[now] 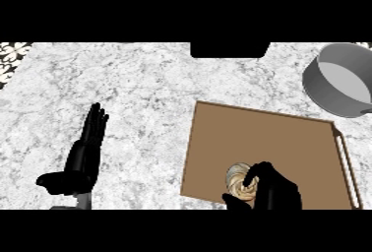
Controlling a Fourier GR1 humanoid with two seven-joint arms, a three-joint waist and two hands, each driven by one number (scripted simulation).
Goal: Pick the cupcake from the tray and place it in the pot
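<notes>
A cupcake (237,179) with pale swirled frosting sits near the front edge of the brown tray (269,138). My right hand (274,193) comes in from the lower edge and curls round the cupcake, fingers on its right side and thumb at its front, hiding part of it. The grey pot (327,88) stands at the far right, beyond the tray's back corner. My left hand (83,152) rests open at the left of the counter, fingers straight and pointing away from me.
The marble counter (131,88) spreads to the left of the tray and behind it. A dark object (230,49) sits at the back edge in the middle. A patterned strip (11,59) shows at the far left corner.
</notes>
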